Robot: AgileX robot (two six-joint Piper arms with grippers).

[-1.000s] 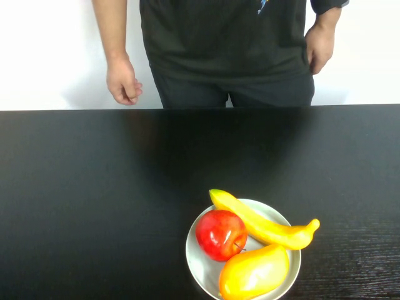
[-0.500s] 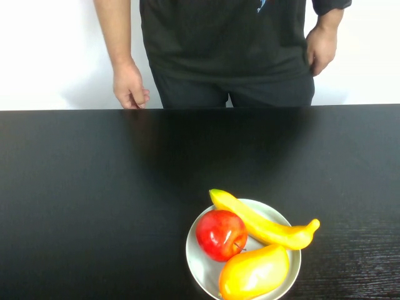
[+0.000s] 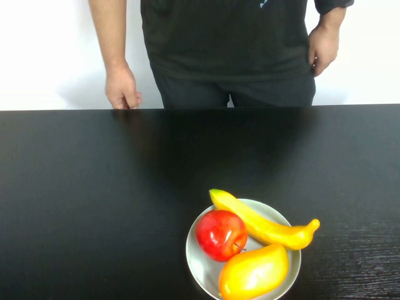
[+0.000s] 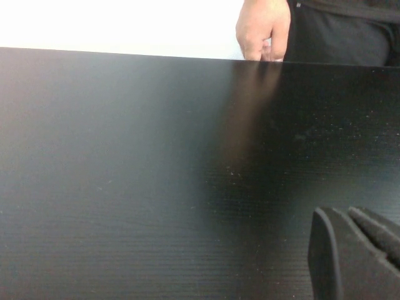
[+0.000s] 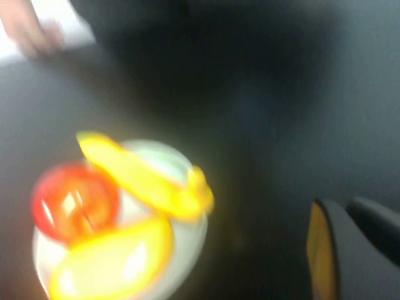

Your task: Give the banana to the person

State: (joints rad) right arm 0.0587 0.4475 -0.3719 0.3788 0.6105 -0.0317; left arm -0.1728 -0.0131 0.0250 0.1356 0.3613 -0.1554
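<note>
The banana (image 3: pixel 262 222) lies across the far side of a pale plate (image 3: pixel 195 262) at the near right of the black table, greenish tip to the left. It also shows, blurred, in the right wrist view (image 5: pixel 140 178). The person (image 3: pixel 228 47) stands behind the far edge in a black shirt, one hand (image 3: pixel 122 87) hanging at the table edge, the other (image 3: pixel 322 47) at the hip. Neither arm shows in the high view. My left gripper (image 4: pixel 340 214) is shut and empty over bare table. My right gripper (image 5: pixel 340 205) is shut and empty, off to the side of the plate.
A red apple (image 3: pixel 220 234) and a yellow-orange mango (image 3: pixel 253 272) share the plate with the banana. The black tabletop (image 3: pixel 94 200) stretches bare to the left and to the far edge. A white wall (image 3: pixel 37 56) is behind the person.
The person's hand on the left has shifted a little and hangs lower, at the table's far edge. The fruit and plate have not moved.
</note>
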